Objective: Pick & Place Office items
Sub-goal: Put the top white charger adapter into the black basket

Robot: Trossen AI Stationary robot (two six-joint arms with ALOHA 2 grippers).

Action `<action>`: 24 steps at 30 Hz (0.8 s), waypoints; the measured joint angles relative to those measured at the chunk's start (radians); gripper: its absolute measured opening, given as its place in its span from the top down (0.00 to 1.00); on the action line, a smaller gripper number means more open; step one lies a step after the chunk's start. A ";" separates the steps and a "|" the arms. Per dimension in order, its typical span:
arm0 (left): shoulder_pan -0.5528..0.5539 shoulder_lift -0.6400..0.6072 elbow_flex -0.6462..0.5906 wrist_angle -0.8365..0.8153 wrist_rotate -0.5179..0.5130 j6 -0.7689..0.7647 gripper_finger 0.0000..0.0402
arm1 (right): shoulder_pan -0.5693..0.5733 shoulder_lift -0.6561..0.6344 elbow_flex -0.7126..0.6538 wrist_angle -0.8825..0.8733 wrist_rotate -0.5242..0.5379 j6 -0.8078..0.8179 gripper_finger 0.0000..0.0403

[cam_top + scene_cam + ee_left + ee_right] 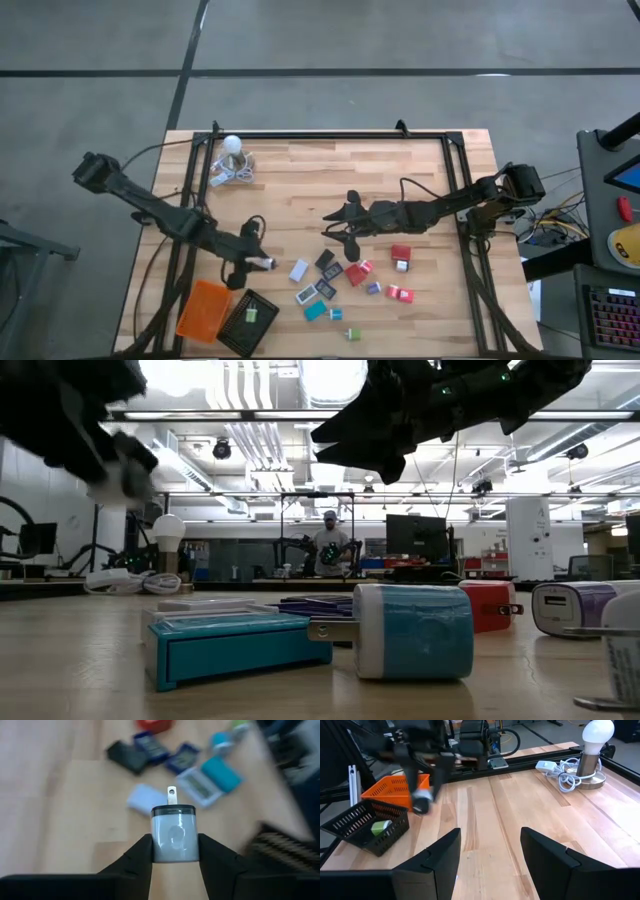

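Several small office items lie on the wooden table right of centre near the front edge: a white block (pixel 299 270), dark ones (pixel 326 262), red ones (pixel 401 254) and teal ones (pixel 314 311). Above the table, left of that cluster, my left gripper (pixel 262 264) is shut on a white plug block with a dark band and a metal prong (pixel 173 829). Farther back, over the middle of the table, my right gripper (pixel 335 228) hangs open with nothing between its fingers (pixel 490 850). A green piece (pixel 380 827) lies in the black tray (pixel 248 322). My left gripper pinches the white plug block by its two opposite side faces (pixel 157 842) between its two fingers, at the end away from the prong. The fingers come slanting down from the table's left. The block is lifted clear of the table, and its prong (pixel 172 796) points away from the gripper.
An orange tray (pixel 203 308) and the black mesh tray stand side by side at the front left corner. A white bulb on a stand with a coiled cord (pixel 233 160) sits at the far left. A black frame (pixel 330 136) runs round the table's edges. A person (pixel 329 545) stands far behind the table.
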 joint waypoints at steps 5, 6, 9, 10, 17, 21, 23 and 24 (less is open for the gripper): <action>-0.007 -0.085 0.038 0.000 0.181 -0.103 0.66 | 0.000 0.000 0.000 0.000 0.000 -0.001 0.50; -0.014 -0.097 0.040 -0.001 0.190 -0.121 0.66 | 0.000 0.000 0.000 0.000 0.000 -0.003 0.50; -0.035 -0.122 0.043 0.000 0.193 -0.173 0.66 | 0.000 0.000 0.000 0.000 0.000 -0.005 0.50; -0.043 -0.125 0.043 -0.001 0.192 -0.204 0.66 | 0.000 0.000 0.000 0.000 0.000 -0.005 0.50; -0.158 -0.084 0.037 -0.001 0.192 -0.424 0.66 | 0.000 0.000 -0.002 0.000 0.000 -0.014 0.50; -0.250 -0.030 0.037 -0.001 0.182 -0.512 0.66 | 0.000 0.000 -0.003 0.000 0.000 -0.026 0.50; -0.287 0.002 0.037 -0.001 0.172 -0.582 0.66 | 0.000 0.000 -0.003 0.000 0.000 -0.027 0.50; -0.304 0.021 0.037 0.000 0.168 -0.614 0.66 | 0.000 0.000 -0.003 0.000 0.000 -0.027 0.50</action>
